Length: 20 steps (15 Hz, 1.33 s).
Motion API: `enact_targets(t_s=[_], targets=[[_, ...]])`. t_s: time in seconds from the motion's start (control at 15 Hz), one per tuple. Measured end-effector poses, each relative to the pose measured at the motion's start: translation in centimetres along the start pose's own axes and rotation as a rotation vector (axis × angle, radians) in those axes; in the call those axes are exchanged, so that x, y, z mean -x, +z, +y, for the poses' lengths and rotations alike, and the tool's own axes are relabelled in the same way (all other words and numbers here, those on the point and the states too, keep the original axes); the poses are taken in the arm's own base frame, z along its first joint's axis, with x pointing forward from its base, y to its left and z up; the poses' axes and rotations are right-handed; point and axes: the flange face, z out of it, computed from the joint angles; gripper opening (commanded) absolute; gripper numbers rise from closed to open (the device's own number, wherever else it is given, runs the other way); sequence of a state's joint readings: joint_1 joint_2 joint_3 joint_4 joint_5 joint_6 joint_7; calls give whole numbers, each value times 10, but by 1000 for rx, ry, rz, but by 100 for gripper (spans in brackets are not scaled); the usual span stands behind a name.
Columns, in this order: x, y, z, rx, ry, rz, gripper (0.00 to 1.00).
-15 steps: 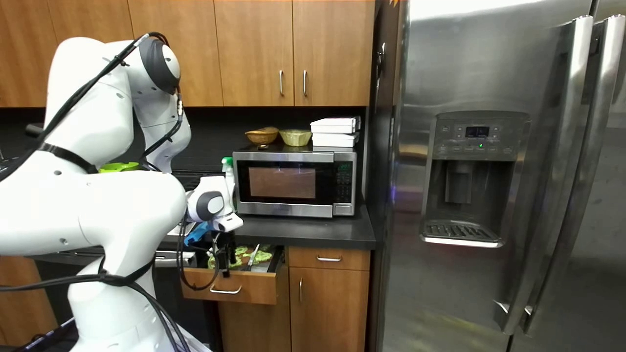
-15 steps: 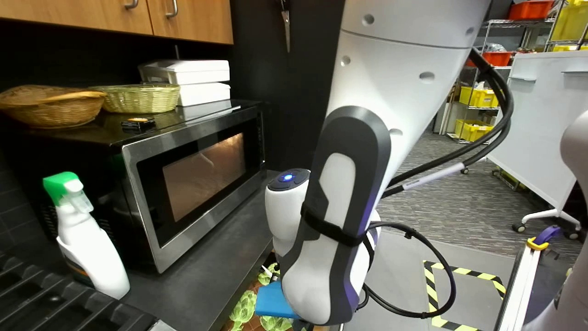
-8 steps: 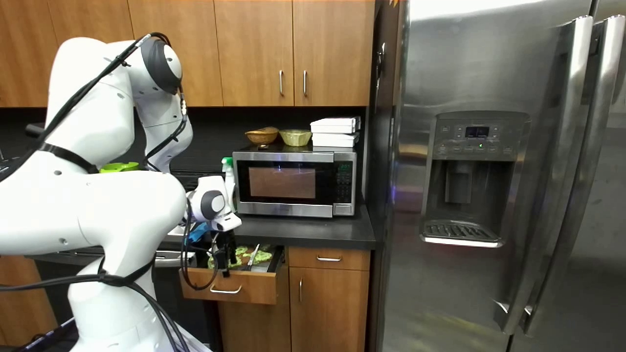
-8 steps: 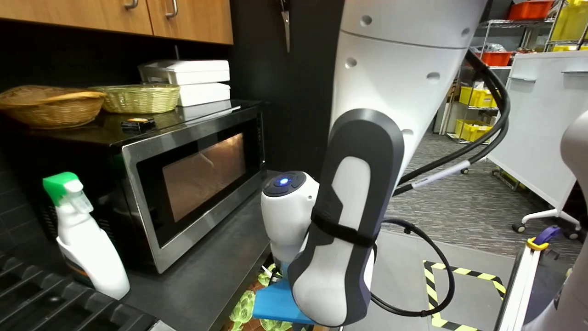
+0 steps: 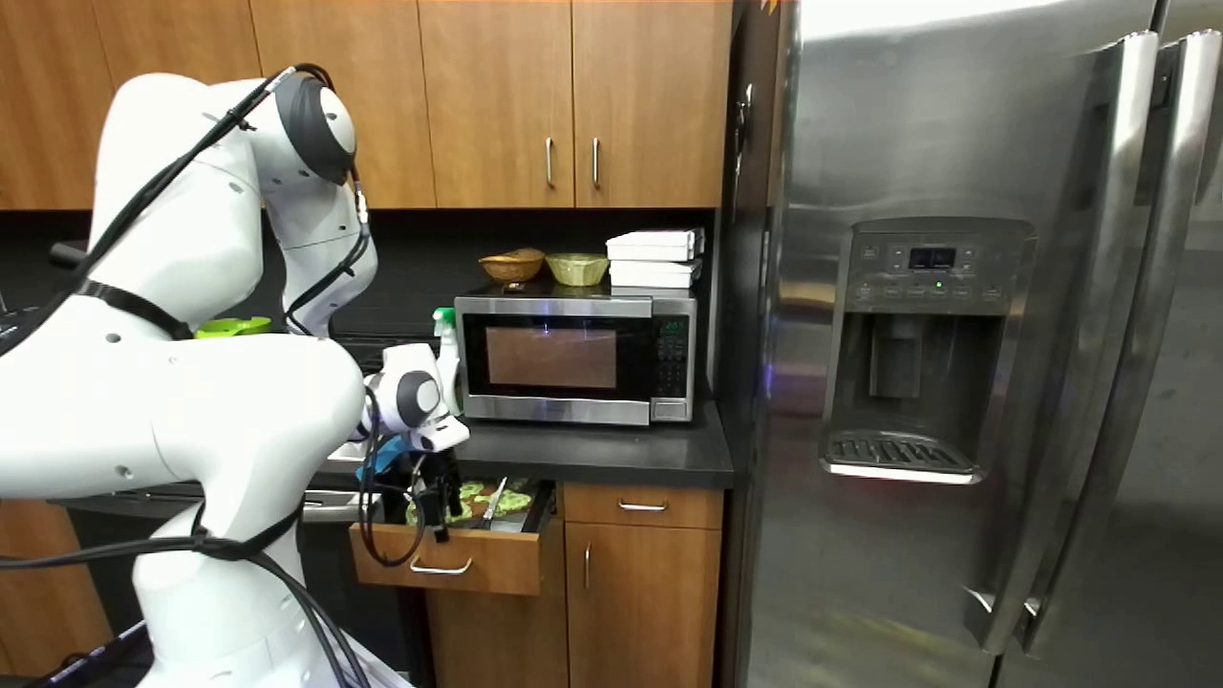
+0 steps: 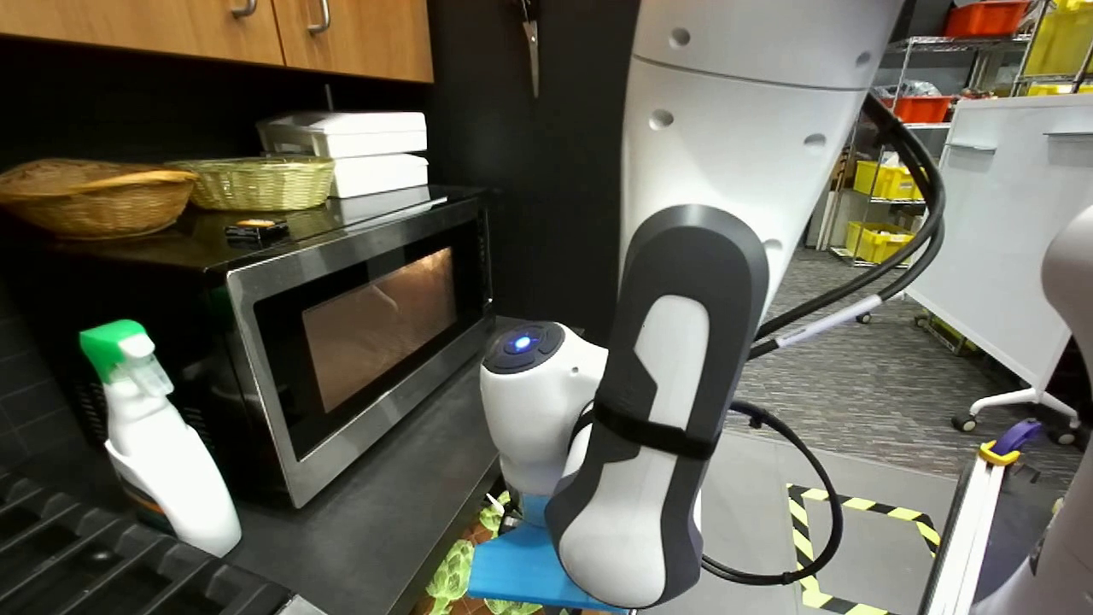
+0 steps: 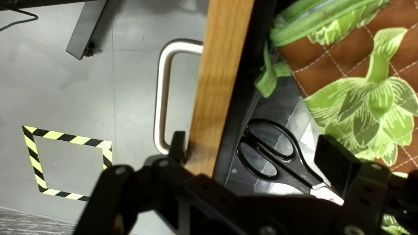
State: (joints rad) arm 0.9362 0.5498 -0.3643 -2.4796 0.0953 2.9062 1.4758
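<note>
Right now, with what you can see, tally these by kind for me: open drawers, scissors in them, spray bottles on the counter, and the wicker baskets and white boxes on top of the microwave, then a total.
Open wooden drawer: 1
Black-handled scissors: 1
Green-headed spray bottle: 1
Wicker baskets: 2
White boxes: 2
Total: 7

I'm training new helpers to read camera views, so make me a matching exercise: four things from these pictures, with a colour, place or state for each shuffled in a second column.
Things
1. scissors
2. drawer
3. spray bottle
4. quilted cloth

Descriptions
A. brown with a green plant print
B. white with a green head, beside the microwave
C. black-handled
D. pulled open

Pairs: 1-C, 2-D, 3-B, 4-A
</note>
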Motion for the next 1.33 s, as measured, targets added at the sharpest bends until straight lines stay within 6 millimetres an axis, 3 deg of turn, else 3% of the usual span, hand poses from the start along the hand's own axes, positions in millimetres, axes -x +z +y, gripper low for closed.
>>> enact_targets(t_s=[0.47,0.67,0.87,1.07,1.33], targets=[[2,-16,-4,-25,-3,-14,100],[6,-69,-45,-193,-4,-45,100],[20,-108,-65,-282,-36,-90,100],[39,-117,-61,-292,-62,-134,100],[62,-107,-32,-251,-92,-184,100]])
